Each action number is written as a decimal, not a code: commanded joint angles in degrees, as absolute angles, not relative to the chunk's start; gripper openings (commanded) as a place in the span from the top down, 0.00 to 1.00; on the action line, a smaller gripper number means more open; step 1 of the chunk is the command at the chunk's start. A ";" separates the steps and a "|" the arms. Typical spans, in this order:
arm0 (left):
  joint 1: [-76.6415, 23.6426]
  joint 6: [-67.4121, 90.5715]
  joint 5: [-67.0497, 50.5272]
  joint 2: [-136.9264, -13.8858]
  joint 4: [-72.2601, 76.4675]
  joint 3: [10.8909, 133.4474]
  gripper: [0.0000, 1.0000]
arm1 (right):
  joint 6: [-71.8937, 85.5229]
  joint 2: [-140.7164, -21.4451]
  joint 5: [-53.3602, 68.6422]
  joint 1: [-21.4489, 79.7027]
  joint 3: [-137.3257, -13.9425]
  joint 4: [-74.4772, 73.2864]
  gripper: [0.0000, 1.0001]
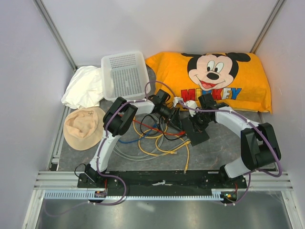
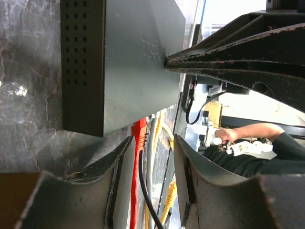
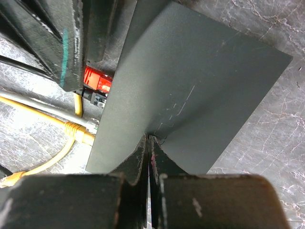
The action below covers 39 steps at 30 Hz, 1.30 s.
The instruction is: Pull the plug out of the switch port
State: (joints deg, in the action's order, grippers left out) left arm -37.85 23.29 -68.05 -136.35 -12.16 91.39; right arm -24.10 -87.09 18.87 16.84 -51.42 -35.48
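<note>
The switch is a flat black box (image 1: 196, 130) (image 2: 128, 62) (image 3: 190, 81) lying on the table. A red plug (image 2: 138, 133) (image 3: 97, 80) sits in a port in its edge, and its red cable runs back between my left fingers. My left gripper (image 2: 150, 164) (image 1: 172, 115) is open, with a finger on each side of the red plug; the plug lies close to the left finger (image 2: 112, 176). My right gripper (image 3: 150, 139) (image 1: 199, 120) is shut, and its tips press down on the box's top face. A yellow plug (image 3: 78, 131) and a black plug (image 3: 97, 99) sit in the same edge.
Yellow, grey, black and blue cables (image 1: 157, 143) lie tangled on the table left of the box. A white basket (image 1: 125, 74), a white cloth (image 1: 85, 87) and a tan hat (image 1: 85, 126) are at the back left. An orange Mickey pillow (image 1: 214, 78) is at the back right.
</note>
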 commanded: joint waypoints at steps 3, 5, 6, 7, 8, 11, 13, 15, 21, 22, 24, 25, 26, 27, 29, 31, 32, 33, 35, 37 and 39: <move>-37.97 30.41 -69.52 -138.34 -4.84 88.86 0.56 | -23.99 -90.52 17.40 16.87 -50.98 -33.40 1.00; -38.14 30.06 -68.39 -137.73 -3.61 87.54 0.56 | -23.82 -91.05 17.40 16.87 -51.15 -33.40 1.00; -38.23 29.97 -66.99 -137.46 -3.26 87.10 0.56 | -23.64 -91.23 17.49 16.87 -51.24 -33.31 1.00; -38.41 29.71 -66.28 -137.29 -2.90 86.23 0.57 | -23.56 -91.49 17.49 16.79 -51.33 -33.31 1.00; -38.50 29.53 -65.75 -136.94 -2.55 85.61 0.57 | -23.38 -91.67 17.58 16.79 -51.50 -33.31 1.00; -38.50 30.66 -62.24 -134.04 3.12 80.53 0.56 | -22.85 -92.11 17.58 16.70 -51.85 -33.22 1.00; -38.15 32.86 -61.17 -131.40 8.06 75.09 0.55 | -22.59 -92.11 17.40 16.70 -51.94 -33.22 1.00; -37.97 35.59 -61.26 -130.61 13.79 72.44 0.54 | -22.41 -92.29 17.32 16.61 -52.12 -33.31 1.00; -37.97 42.79 -58.38 -131.48 25.72 69.18 0.56 | -22.06 -93.25 17.32 16.43 -52.47 -33.22 1.00; -37.97 44.80 -57.32 -131.40 26.71 68.65 0.56 | -21.97 -93.43 17.23 16.35 -52.47 -33.22 1.00; -37.97 46.14 -55.21 -131.22 29.34 67.33 0.57 | -21.80 -93.43 17.23 16.44 -52.47 -33.13 1.00; -37.97 46.66 -54.85 -131.22 30.23 67.06 0.57 | -21.80 -93.60 17.05 16.35 -52.47 -33.05 1.00; -38.06 47.71 -54.76 -131.48 31.02 66.97 0.57 | -21.71 -93.69 17.05 16.43 -52.47 -32.87 1.00; -38.06 48.07 -54.93 -131.83 31.37 67.23 0.57 | -21.45 -93.69 16.96 16.35 -52.38 -32.78 1.00; -38.23 48.43 -55.46 -132.71 31.64 67.85 0.57 | -21.27 -93.87 16.88 16.35 -52.29 -32.35 1.00; -38.67 48.34 -56.68 -133.24 31.55 68.90 0.57 | -20.92 -94.13 16.88 16.35 -52.38 -32.26 1.00; -38.93 48.17 -57.04 -133.59 31.29 69.25 0.57 | -20.83 -94.22 16.96 16.35 -52.38 -32.08 1.00; -39.11 48.16 -58.00 -133.94 31.20 69.95 0.59 | -20.74 -94.13 16.96 16.26 -52.47 -32.08 1.00; -39.90 47.73 -59.06 -134.38 30.94 70.75 0.60 | -20.65 -94.31 16.96 16.26 -52.47 -32.08 1.00; -40.60 46.59 -59.94 -134.47 30.24 71.63 0.62 | -20.57 -94.31 16.88 16.35 -52.47 -32.08 1.00; -41.04 45.80 -60.64 -134.21 28.92 71.81 0.62 | -20.57 -94.31 16.70 16.35 -52.47 -32.08 1.00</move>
